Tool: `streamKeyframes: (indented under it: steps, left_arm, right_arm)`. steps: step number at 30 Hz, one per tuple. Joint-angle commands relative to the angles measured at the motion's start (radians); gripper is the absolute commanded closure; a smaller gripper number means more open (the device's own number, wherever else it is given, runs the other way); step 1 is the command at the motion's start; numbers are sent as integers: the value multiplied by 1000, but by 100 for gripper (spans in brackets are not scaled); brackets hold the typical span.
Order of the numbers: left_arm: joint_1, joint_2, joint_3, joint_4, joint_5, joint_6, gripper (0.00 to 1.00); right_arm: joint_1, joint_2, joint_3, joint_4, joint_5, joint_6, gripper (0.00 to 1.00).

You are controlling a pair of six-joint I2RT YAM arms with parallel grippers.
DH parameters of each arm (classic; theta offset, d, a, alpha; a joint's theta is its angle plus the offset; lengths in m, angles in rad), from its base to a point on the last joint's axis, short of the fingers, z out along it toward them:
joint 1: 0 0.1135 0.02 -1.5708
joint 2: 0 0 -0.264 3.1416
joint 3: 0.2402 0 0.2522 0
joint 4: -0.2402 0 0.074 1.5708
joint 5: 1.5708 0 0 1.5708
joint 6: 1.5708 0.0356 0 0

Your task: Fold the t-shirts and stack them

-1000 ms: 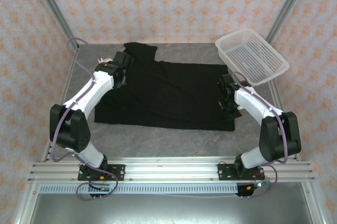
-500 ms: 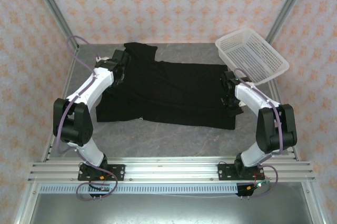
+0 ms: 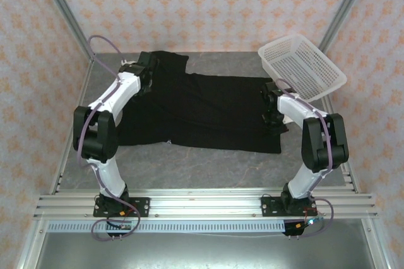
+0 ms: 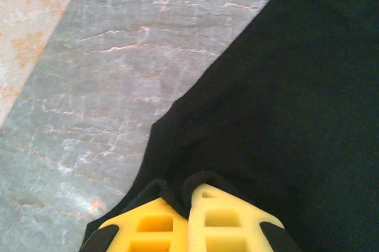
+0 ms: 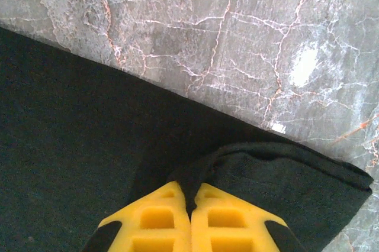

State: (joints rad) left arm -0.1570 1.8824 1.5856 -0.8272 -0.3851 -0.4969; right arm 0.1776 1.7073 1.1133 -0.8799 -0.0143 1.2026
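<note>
Pinching folds of the matte black t-shirt (image 3: pixel 202 108), the left pincer (image 4: pixel 188 191) and right pincer (image 5: pixel 190 191) clench over veined grey tabletop (image 5: pixel 237 27).

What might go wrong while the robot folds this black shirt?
The t-shirt could slip free: in both wrist views the shut jaws pinch only a small fold at its edge. The right arm might also bump the white basket, which sits just beside it. If one side slips, the fold would probably come out crooked.
</note>
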Motion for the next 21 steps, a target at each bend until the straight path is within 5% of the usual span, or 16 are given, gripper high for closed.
streamKeyframes:
  steps: [1, 5, 7, 10, 12, 15, 21]
  left_arm:
    - [-10, 21, 63, 26, 26, 64, 100]
    - [-9, 89, 102, -21, 14, 82, 100]
    - [-2, 87, 100, -34, 29, 95, 99]
    - [24, 54, 96, -77, 64, 108, 47]
    - [55, -9, 76, -125, 98, 102, 28]
    - [127, -132, -24, -166, 202, 50, 25]
    - [321, -337, -380, -175, 437, -134, 30]
  right_arm:
    - [-6, 24, 28, 9, 33, -21, 100]
    - [-11, 33, 38, 1, 40, -54, 100]
    - [-25, 25, 36, 10, 32, -85, 90]
    - [-56, 6, 50, 17, -6, -168, 53]
    - [-71, -13, 79, -23, -22, -231, 40]
    - [-84, -80, 72, -62, -43, -301, 28]
    - [-86, -285, -110, -83, -115, -306, 20]
